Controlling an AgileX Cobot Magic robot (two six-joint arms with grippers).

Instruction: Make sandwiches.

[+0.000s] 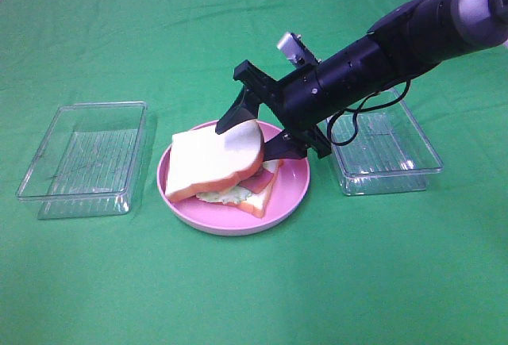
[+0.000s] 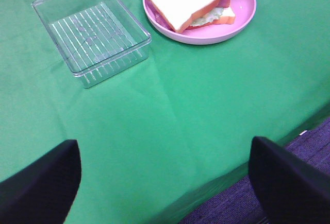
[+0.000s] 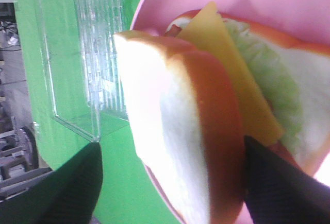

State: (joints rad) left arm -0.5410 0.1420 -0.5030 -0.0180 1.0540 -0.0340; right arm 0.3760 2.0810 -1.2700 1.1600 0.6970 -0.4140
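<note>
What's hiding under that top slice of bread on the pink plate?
Under the top bread slice: yellow cheese, pale lettuce, reddish bacon and a bottom slice. How far each reaches beneath is covered.

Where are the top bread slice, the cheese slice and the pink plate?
top bread slice (image 1: 208, 157), exterior high view, middle of its white face.
cheese slice (image 3: 227, 64), right wrist view, its flat yellow face.
pink plate (image 1: 290, 190), exterior high view, bare right rim.
</note>
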